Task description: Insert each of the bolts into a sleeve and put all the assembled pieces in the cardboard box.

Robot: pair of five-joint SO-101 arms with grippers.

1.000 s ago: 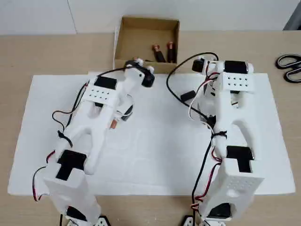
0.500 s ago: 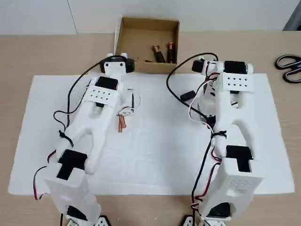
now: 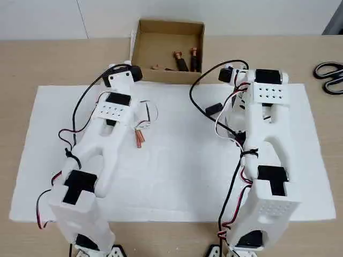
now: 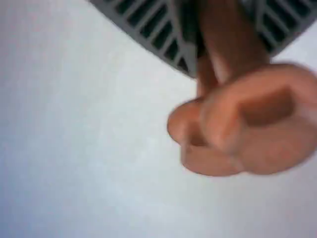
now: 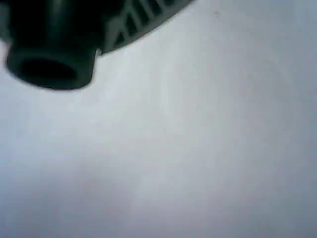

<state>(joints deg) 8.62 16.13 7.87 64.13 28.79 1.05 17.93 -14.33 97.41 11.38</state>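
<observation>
On the table [image 3: 32, 59], we see a white mat [image 3: 177, 176] lying under both arms, with the cardboard box [image 3: 135, 51] just past its far edge. Inside the box lie at least 2 assembled pieces [image 3: 185, 60]. The right claw [image 5: 99, 29] holds a black sleeve [image 5: 49, 59] over the mat, its open mouth left free. The left claw [image 4: 198, 44] is closed on the shanks of 2 copper bolts [image 4: 237, 129], over the left half of the mat. We judge the step in hand to be mating a bolt with the sleeve. Next, the 2 claws, which are well apart, must come together. That bolt's axis has to line up with the sleeve's bore before any push.
</observation>
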